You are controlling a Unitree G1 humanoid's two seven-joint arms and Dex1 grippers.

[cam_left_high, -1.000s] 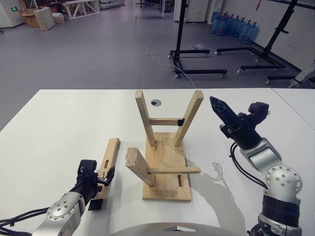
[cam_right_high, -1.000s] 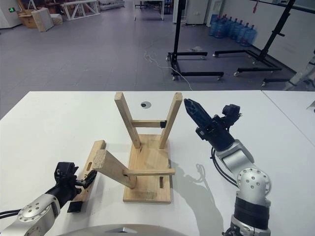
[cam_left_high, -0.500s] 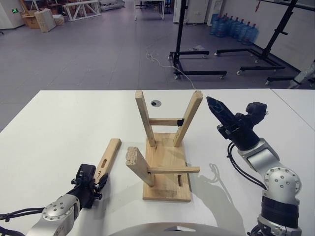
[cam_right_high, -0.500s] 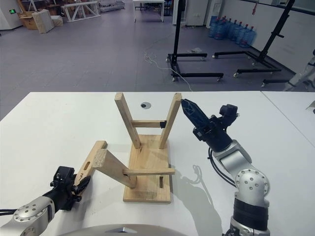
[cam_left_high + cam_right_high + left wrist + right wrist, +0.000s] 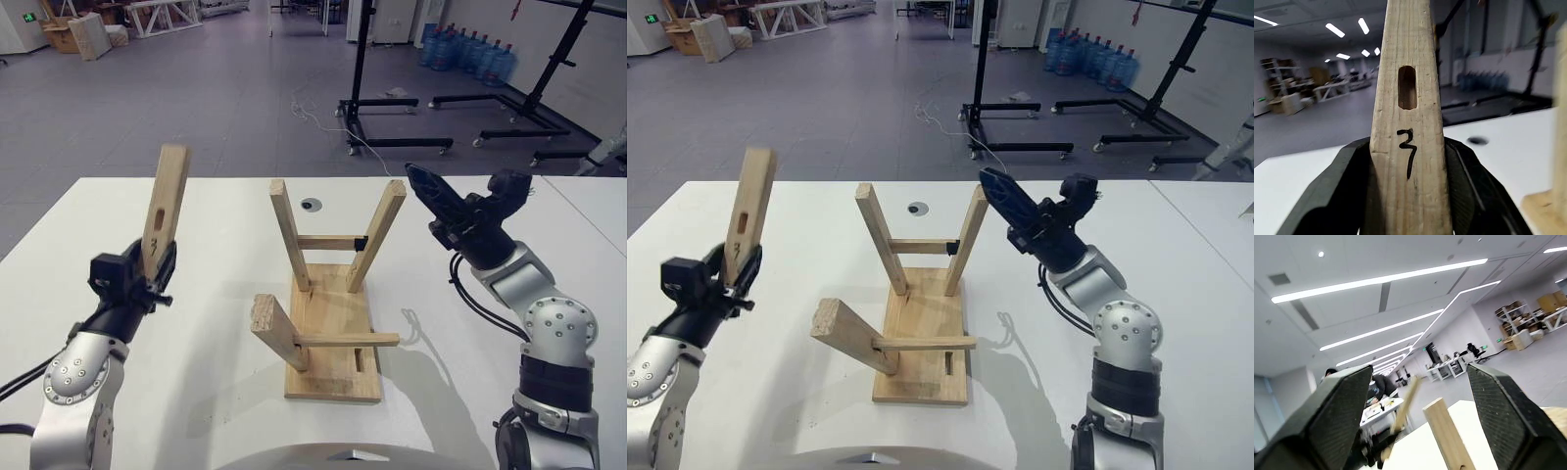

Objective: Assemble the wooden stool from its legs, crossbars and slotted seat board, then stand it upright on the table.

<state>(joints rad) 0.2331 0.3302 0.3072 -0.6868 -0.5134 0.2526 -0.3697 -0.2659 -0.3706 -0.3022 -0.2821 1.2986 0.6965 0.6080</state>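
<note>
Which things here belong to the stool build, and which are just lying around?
For the job: slotted leg in the left gripper, seat board, upright legs, upper crossbar, tilted leg, lower crossbar.
Just about: table hole, black wheeled stands, water bottles.

Bright, even overhead light: long ceiling strips in the right wrist view, shorter ones in the left wrist view. Tabletop reads near-white, no hard glare. Shadows soft and grey: right arm's shadow falls on the near side, a paler one beside the seat board. Head views bend slightly at the edges. Fingers of the right hand are dark against the ceiling. Leg is crisp, hall behind it soft.
</note>
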